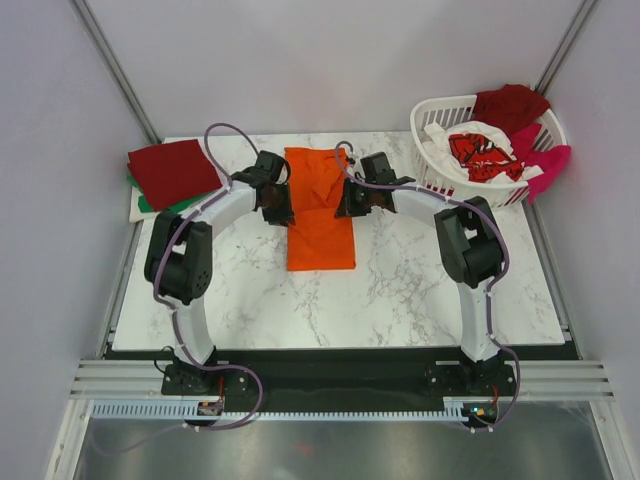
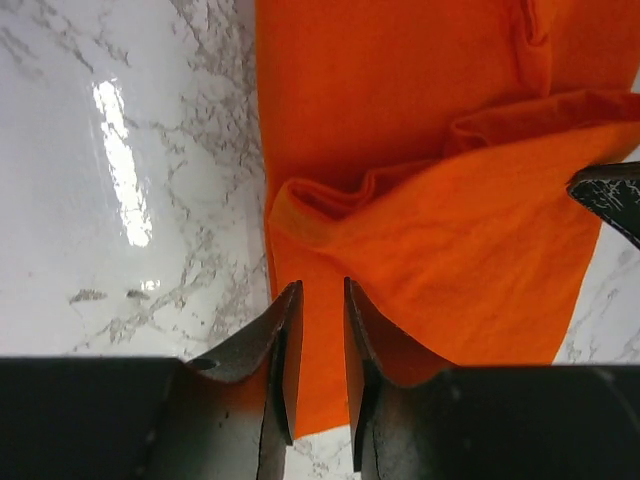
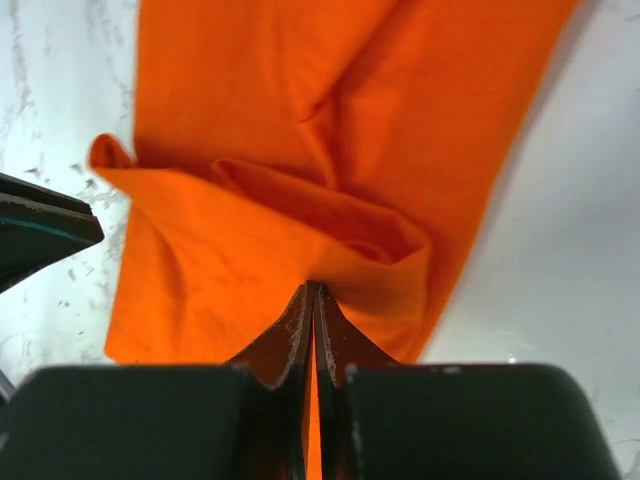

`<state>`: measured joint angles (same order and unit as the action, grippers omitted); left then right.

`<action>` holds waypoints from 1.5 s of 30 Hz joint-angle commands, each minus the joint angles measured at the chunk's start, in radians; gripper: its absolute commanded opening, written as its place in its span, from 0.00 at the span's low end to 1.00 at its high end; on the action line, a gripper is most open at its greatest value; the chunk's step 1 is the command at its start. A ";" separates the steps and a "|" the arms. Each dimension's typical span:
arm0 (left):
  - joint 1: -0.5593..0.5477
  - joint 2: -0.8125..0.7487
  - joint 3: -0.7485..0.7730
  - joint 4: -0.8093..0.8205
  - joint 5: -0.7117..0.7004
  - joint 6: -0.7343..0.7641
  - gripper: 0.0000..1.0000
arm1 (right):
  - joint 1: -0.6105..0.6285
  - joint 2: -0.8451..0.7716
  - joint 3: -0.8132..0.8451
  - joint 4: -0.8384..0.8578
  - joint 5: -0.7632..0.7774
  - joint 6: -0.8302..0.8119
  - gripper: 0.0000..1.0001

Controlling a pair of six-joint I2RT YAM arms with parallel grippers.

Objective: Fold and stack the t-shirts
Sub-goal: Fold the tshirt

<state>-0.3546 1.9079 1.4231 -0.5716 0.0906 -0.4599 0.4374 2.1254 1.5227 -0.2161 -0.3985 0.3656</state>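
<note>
Left gripper (image 2: pixel 318 292) is part open over the orange t-shirt (image 1: pixel 320 240) and right gripper pinches it between its fingers, presumably lifting it to fold.

The top view looks down from above and behind the arms, far enough to take in the whole desk (image 1: pixel 400 290). Each wrist view sits close behind its own pincer, left pincer (image 2: pixel 318 287) and right pincer (image 3: pixel 312 290), facing down along it. Both share the orange shirt (image 2: pixel 420 230) just ahead of the pincers, and each catches the other pincer's tip
</note>
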 commanded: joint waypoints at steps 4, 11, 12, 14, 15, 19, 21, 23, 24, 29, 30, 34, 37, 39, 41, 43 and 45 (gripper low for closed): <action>0.003 0.111 0.099 0.032 0.003 -0.026 0.29 | -0.042 0.077 0.019 0.050 -0.023 -0.031 0.08; 0.003 0.132 0.086 0.033 -0.034 -0.019 0.28 | -0.052 0.130 0.005 0.075 -0.054 -0.025 0.08; 0.003 0.131 0.086 0.033 -0.035 -0.017 0.28 | -0.052 0.130 0.008 0.075 -0.056 -0.024 0.08; 0.003 0.119 0.082 0.033 -0.034 -0.017 0.28 | -0.052 0.117 0.019 0.072 -0.059 -0.021 0.09; 0.003 0.111 0.076 0.032 -0.034 -0.017 0.27 | -0.052 0.108 0.022 0.058 -0.057 -0.020 0.09; 0.003 -0.007 0.050 0.032 -0.035 -0.019 0.27 | -0.054 -0.003 0.024 0.012 -0.033 -0.019 0.14; 0.002 -0.059 0.028 0.030 -0.041 -0.014 0.28 | -0.054 -0.056 0.013 -0.015 -0.017 -0.017 0.17; 0.002 -0.137 -0.005 0.027 -0.040 -0.014 0.29 | -0.052 -0.139 -0.018 -0.034 -0.005 -0.007 0.20; 0.002 -0.162 -0.019 0.026 -0.037 -0.016 0.29 | -0.052 -0.166 -0.035 -0.035 -0.008 -0.001 0.20; -0.018 -0.283 -0.171 0.029 -0.012 -0.058 0.29 | -0.031 -0.326 -0.229 -0.017 -0.078 0.062 0.10; -0.026 -0.306 -0.193 0.029 -0.012 -0.066 0.29 | -0.023 -0.344 -0.264 0.006 -0.088 0.071 0.09; -0.085 -0.325 -0.279 0.048 -0.017 -0.101 0.28 | 0.010 -0.415 -0.424 0.087 -0.120 0.117 0.02; -0.115 -0.316 -0.317 0.075 -0.011 -0.114 0.27 | 0.024 -0.418 -0.499 0.133 -0.134 0.128 0.00; -0.133 -0.311 -0.332 0.087 -0.011 -0.129 0.27 | 0.032 -0.415 -0.535 0.155 -0.134 0.125 0.00; -0.141 -0.300 -0.343 0.096 -0.009 -0.138 0.27 | 0.032 -0.403 -0.561 0.167 -0.128 0.115 0.00; -0.144 -0.284 -0.346 0.108 -0.011 -0.141 0.27 | 0.031 -0.383 -0.572 0.169 -0.122 0.099 0.00; -0.144 -0.268 -0.349 0.116 -0.014 -0.140 0.26 | 0.032 -0.372 -0.591 0.178 -0.112 0.093 0.00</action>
<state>-0.4988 1.6199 1.0771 -0.5140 0.0818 -0.5613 0.4698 1.7390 0.9482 -0.1062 -0.5034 0.4747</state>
